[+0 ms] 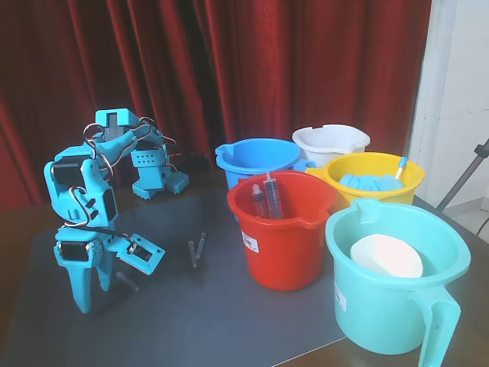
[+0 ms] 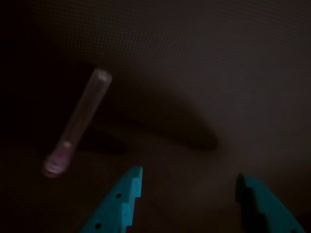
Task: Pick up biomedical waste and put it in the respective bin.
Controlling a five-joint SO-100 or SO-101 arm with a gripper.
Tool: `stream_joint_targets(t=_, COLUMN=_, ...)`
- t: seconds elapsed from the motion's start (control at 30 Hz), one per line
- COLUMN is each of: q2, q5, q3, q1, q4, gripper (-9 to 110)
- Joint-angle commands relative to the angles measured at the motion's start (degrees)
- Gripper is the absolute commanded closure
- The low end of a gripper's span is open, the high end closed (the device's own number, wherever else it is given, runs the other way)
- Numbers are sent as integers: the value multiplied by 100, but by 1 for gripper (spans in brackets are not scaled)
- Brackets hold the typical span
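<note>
While the claw (image 2: 187, 187) hangs low over the dark table (image 1: 229, 321) with its jaws wide and empty, a thin clear tube (image 2: 77, 121) lies just beside it, off to the left in the wrist view — reaching stage, I'd say — next it must shift across and straddle it.

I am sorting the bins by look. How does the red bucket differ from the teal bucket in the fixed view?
The red bucket holds upright syringes; the teal bucket holds a white bowl-like item. The teal bucket stands nearer the camera and shows a big side handle; the red bucket shows a label and none. Both are open plastic buckets on the dark table.
</note>
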Motion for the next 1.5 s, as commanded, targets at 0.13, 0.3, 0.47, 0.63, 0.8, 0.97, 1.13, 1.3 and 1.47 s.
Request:
stream_joint_targets(t=0.13, q2=308, q5=35, q3=-264, q1=-26, q4=870, gripper=81)
stream_joint_targets(t=0.3, q2=817, q5=396, q3=-176, q1=-105, q4=1450, gripper=81)
stream_joint_targets(t=0.47, q2=1213, q5=914, q3=-176, q1=-668, q4=1995, gripper=81)
stream_joint_targets(t=0.63, q2=1327, q5=1362, q3=-167, q1=-940, q4=2285, gripper=81)
stream_joint_targets(t=0.8, q2=1336, q5=1415, q3=123, q1=-1116, q4=2399, gripper=81)
stream_joint_targets(t=0.97, q2=1354, q5=1459, q3=387, q1=-1134, q4=2399, gripper=81)
stream_joint_targets(t=1.13, q2=1582, q5=1793, q3=800, q1=-1134, q4=2338, gripper=81)
stream_joint_targets(t=1.3, q2=2206, q5=2399, q3=1459, q1=-1134, q4=2303, gripper=80)
stream_joint_targets(t=1.47, q2=3032, q5=3384, q3=2391, q1=-1143, q4=1978, gripper=81)
